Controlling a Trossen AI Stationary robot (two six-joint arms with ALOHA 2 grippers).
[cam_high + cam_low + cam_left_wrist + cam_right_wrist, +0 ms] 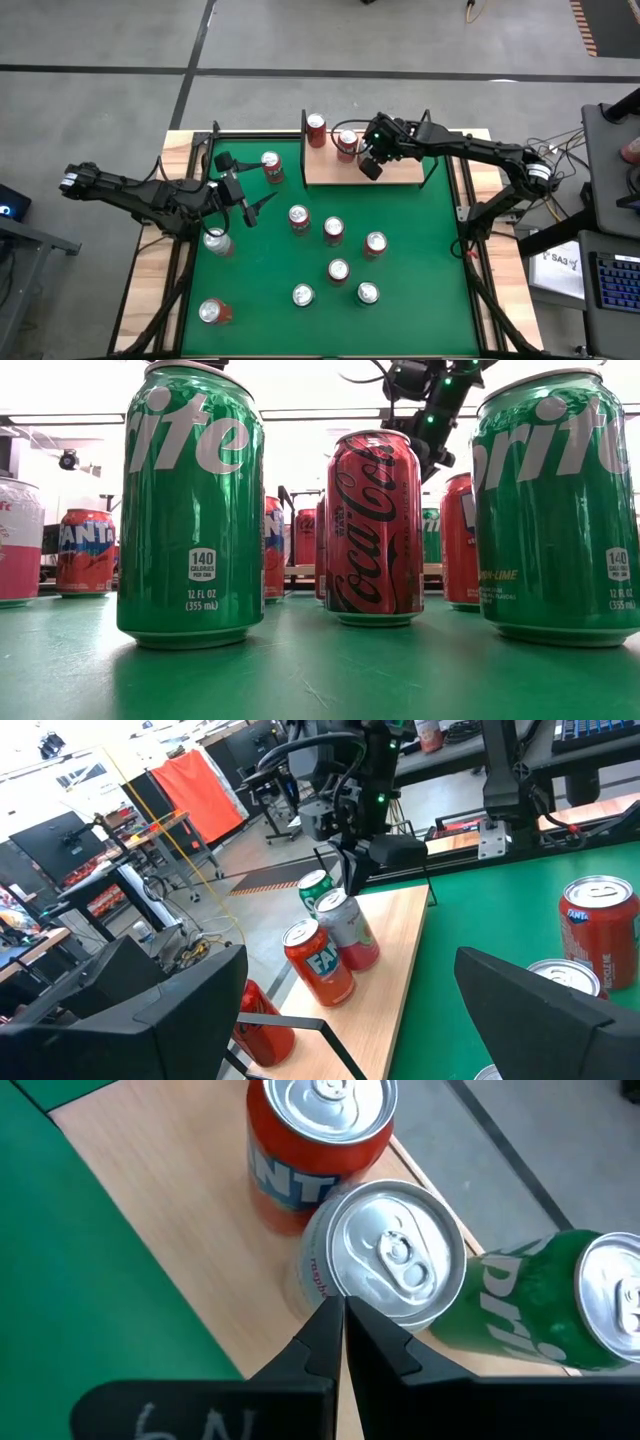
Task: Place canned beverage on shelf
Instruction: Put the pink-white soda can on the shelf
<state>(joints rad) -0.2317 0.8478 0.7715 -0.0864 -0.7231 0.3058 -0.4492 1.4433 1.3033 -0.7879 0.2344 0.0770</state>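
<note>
The shelf (395,172) sits at upper centre of the high view, carrying four cans (346,143). The right gripper (371,160) hovers beside them, fingers pressed together, holding nothing. The left gripper (250,203), at left, gapes wide and empty over the felt (420,250), where other cans (333,230) stand scattered.

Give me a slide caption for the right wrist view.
Right gripper, shut, above a silver-topped can standing between a Fanta can and a Sprite can on the wooden shelf.
</note>
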